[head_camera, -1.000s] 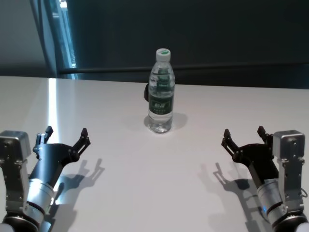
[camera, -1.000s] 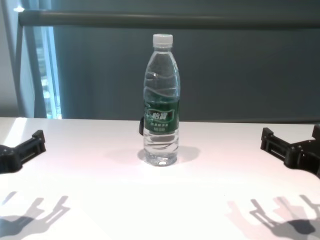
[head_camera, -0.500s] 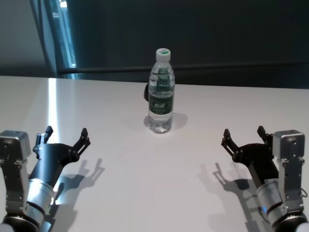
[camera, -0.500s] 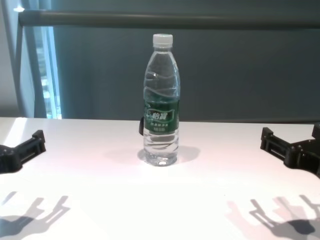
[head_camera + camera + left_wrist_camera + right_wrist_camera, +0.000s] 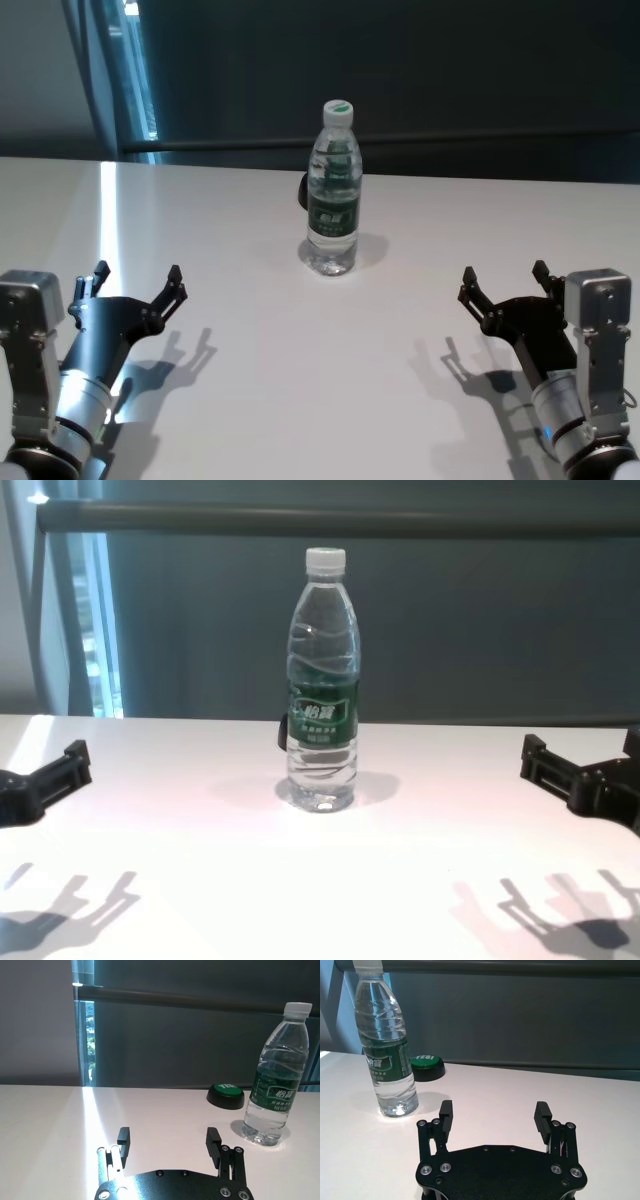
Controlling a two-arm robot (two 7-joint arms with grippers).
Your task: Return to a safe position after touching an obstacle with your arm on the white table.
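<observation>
The obstacle, a clear water bottle (image 5: 333, 190) with a white cap and green label, stands upright mid-table, also seen in the chest view (image 5: 323, 685), left wrist view (image 5: 276, 1077) and right wrist view (image 5: 385, 1050). The white table (image 5: 320, 370) spreads wide beneath it. My left gripper (image 5: 135, 285) hovers open near the front left, well apart from the bottle; its fingers (image 5: 123, 1139) hold nothing. My right gripper (image 5: 503, 285) hovers open at the front right, equally far off, fingers (image 5: 541, 1114) empty.
A green push button (image 5: 226, 1095) on a black base sits just behind the bottle, also visible in the right wrist view (image 5: 426, 1067). A dark wall and rail run along the table's far edge. A bright window strip lies at the far left.
</observation>
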